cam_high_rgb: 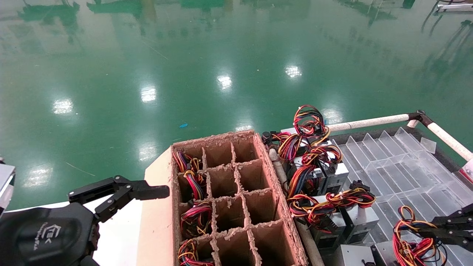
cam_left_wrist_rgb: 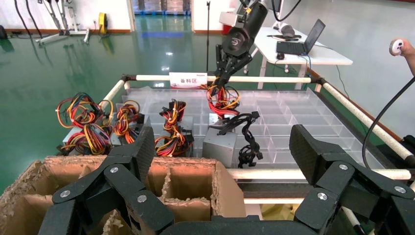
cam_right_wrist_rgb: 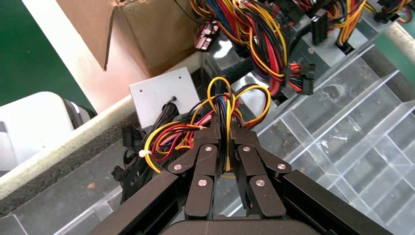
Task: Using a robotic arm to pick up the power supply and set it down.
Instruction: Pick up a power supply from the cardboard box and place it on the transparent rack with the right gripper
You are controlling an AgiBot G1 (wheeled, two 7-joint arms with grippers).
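Observation:
My right gripper [cam_right_wrist_rgb: 224, 125] is shut on the looped red, yellow and black wires [cam_right_wrist_rgb: 195, 129] of a power supply. Its silver-grey box [cam_right_wrist_rgb: 159, 95] sits just beyond the fingertips, at the clear tray's edge nearest the cardboard box. In the head view the right gripper [cam_high_rgb: 425, 229] holds that wire loop [cam_high_rgb: 408, 240] at the lower right. The left wrist view shows the right arm [cam_left_wrist_rgb: 242, 39] reaching down to the wires [cam_left_wrist_rgb: 222, 98], with the box [cam_left_wrist_rgb: 219, 142] below them. Whether the box rests on the tray I cannot tell. My left gripper [cam_high_rgb: 118, 190] hangs open and empty beside the cardboard box.
A brown cardboard divider box [cam_high_rgb: 218, 138] stands in the middle, with wire bundles [cam_high_rgb: 196, 218] in its left cells. Several more power supplies [cam_high_rgb: 317, 177] crowd the clear compartment tray [cam_high_rgb: 399, 166]. A white rail [cam_high_rgb: 369, 121] borders the tray, and green floor lies beyond.

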